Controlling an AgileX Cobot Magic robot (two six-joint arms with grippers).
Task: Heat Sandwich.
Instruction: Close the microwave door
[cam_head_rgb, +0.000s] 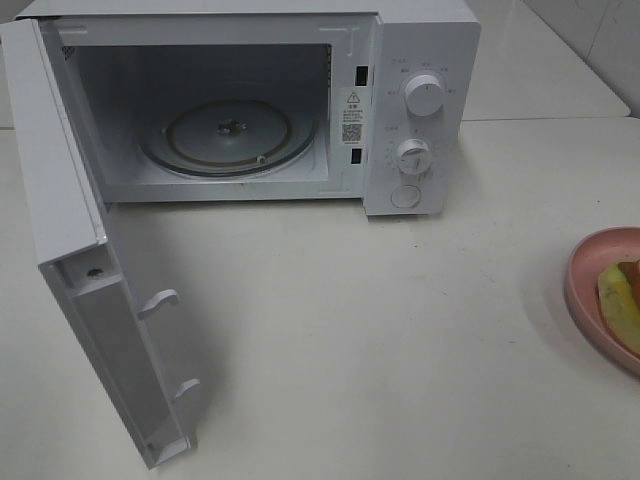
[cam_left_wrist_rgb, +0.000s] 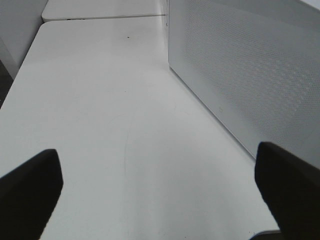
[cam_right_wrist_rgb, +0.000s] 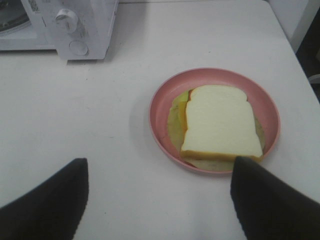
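The sandwich (cam_right_wrist_rgb: 217, 120) lies flat on a round pink plate (cam_right_wrist_rgb: 220, 77): a square white bread slice on top, with a tan crust and yellow-green filling showing at its edge. In the high view only a sliver of the sandwich (cam_head_rgb: 620, 300) and plate (cam_head_rgb: 590, 265) shows at the right edge. My right gripper (cam_right_wrist_rgb: 160, 165) hovers open and empty just short of the plate. My left gripper (cam_left_wrist_rgb: 157, 155) is also open and empty, over bare table beside the microwave's open door. Neither gripper shows in the high view.
The white microwave (cam_head_rgb: 420, 60) stands at the back of the white table (cam_head_rgb: 380, 350). Its door (cam_head_rgb: 70, 200) is swung fully open toward the front left. The glass turntable (cam_head_rgb: 228, 135) inside carries nothing. Its lower knob (cam_right_wrist_rgb: 66, 20) also shows in the right wrist view.
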